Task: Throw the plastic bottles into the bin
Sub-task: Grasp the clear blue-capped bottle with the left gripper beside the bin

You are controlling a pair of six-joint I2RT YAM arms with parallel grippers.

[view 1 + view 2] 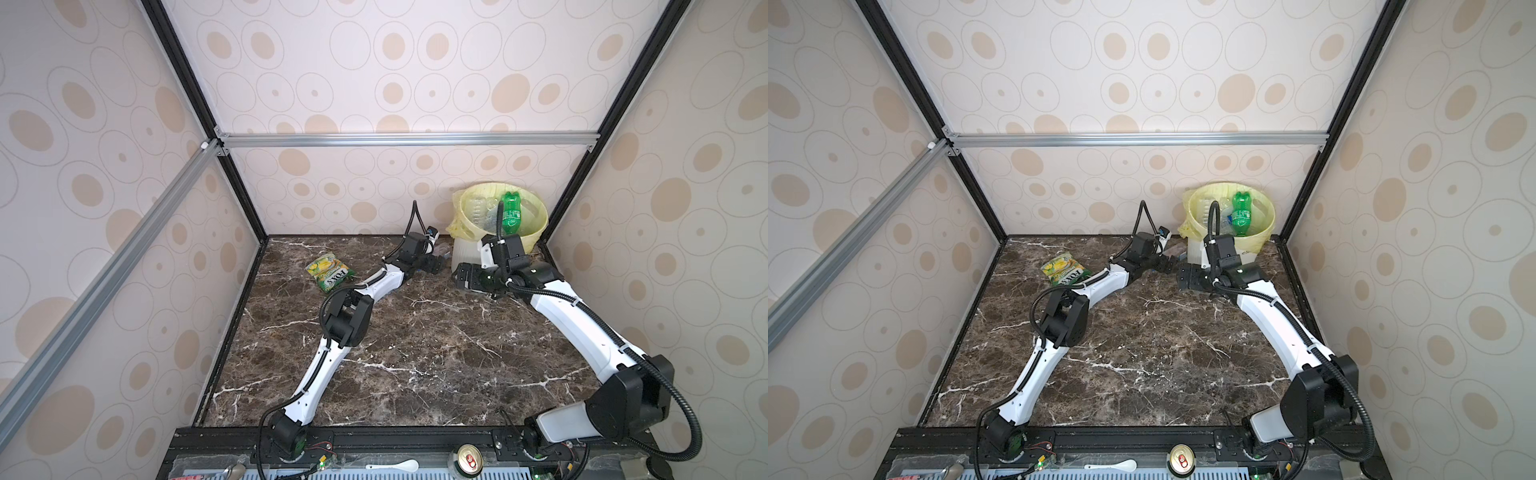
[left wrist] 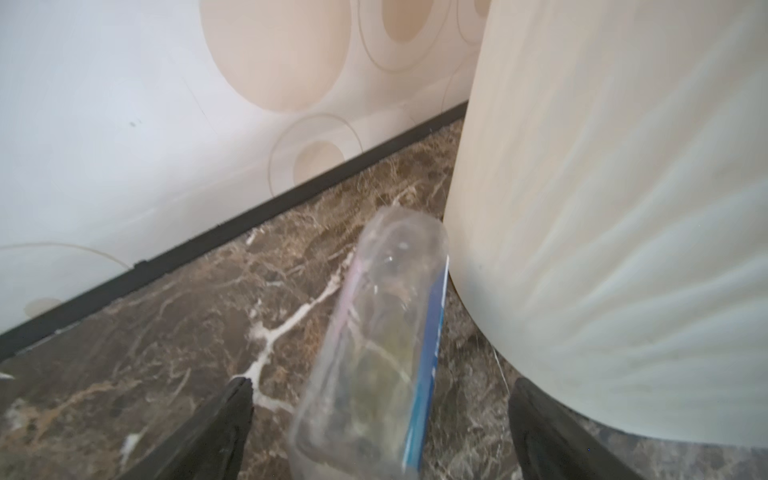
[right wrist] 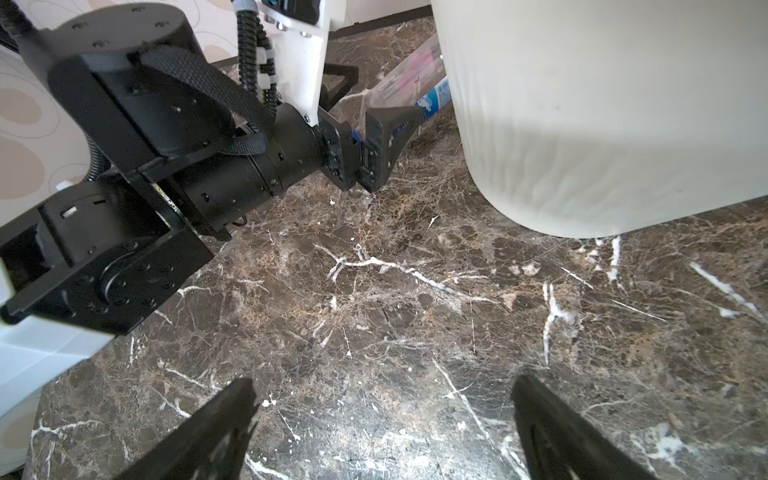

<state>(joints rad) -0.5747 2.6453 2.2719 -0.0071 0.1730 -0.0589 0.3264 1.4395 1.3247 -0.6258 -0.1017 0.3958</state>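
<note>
Left end effector [image 2: 380, 384]: jaws apart, straddling a clear bottle [image 2: 374, 332], with a gap on either side; not clamped. The bottle has a blue label and lies flat on the tabletop [image 1: 415, 353], just beside the bin [image 2: 602, 166] base, near the back wall.

Right end effector [image 3: 382, 384]: jaws wide apart, nothing between them, low over bare tabletop in front of the bin.

Bin contents: green bottle [image 1: 510, 216] upright-ish, and clear bottles [image 1: 478, 212] beside it.

Packet [image 1: 330, 272] lies flat, well left of the bin.
</note>
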